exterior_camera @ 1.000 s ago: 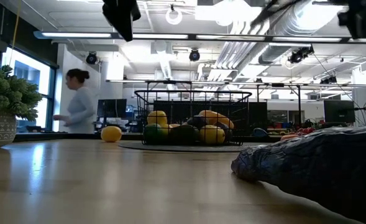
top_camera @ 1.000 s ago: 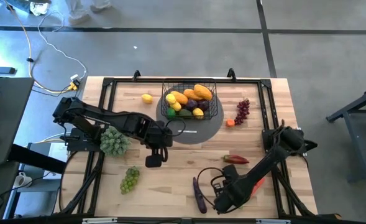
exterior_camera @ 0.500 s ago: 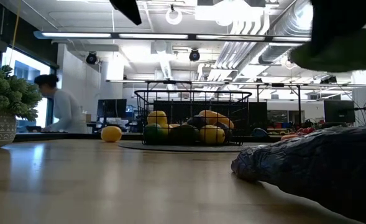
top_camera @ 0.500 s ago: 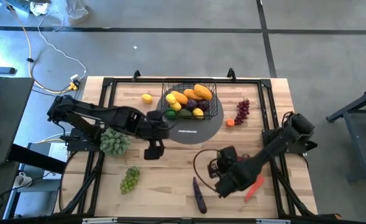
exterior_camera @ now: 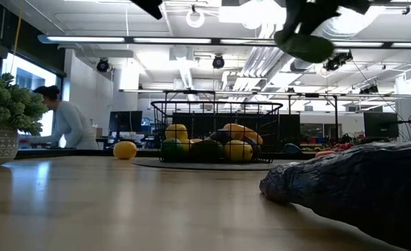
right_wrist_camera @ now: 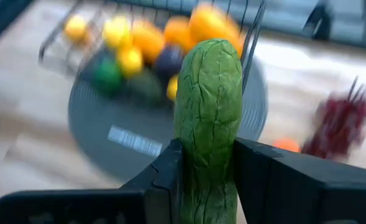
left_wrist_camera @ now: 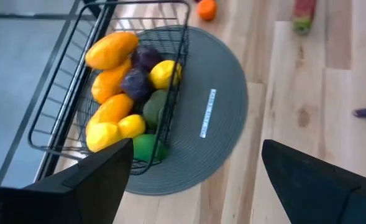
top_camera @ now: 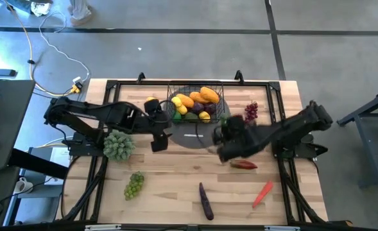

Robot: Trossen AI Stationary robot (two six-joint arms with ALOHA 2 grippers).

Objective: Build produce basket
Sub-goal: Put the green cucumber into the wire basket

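The black wire basket [top_camera: 196, 102] stands on a round grey disc [top_camera: 201, 136] and holds lemons, orange pieces and dark fruit. My right gripper [top_camera: 226, 131] hovers over the disc's right part, shut on a green cucumber [right_wrist_camera: 209, 118], which also shows high up in the low view [exterior_camera: 304, 45]. My left gripper [left_wrist_camera: 195, 186] hangs open just left of the disc [top_camera: 158, 141], with nothing between its fingers. On the table lie a red pepper [top_camera: 243, 165], an aubergine [top_camera: 205, 200], green grapes [top_camera: 134, 185], red grapes [top_camera: 251, 112] and a lemon [top_camera: 151, 101]. My right gripper pinches the cucumber's two long sides [right_wrist_camera: 186, 155] between its two fingers [right_wrist_camera: 260, 174]. The cucumber runs along the fingers and its rounded free end [right_wrist_camera: 210, 53] sticks out past their tips toward the basket. It slants downward, lifted clear of the table.
A potted green plant [top_camera: 118, 145] stands at the left, close to my left arm. A small orange piece [top_camera: 238, 126] and an orange-red piece [top_camera: 262, 192] lie on the right half. A black frame [top_camera: 275, 102] borders the table. A person [exterior_camera: 58, 125] shows in the room behind.
My right gripper has risen and swung from the table's near right part toward the far edge, carrying the cucumber over the grey disc by the basket, and has tipped up. My left gripper has lifted a little and drawn back toward the far left, staying open.
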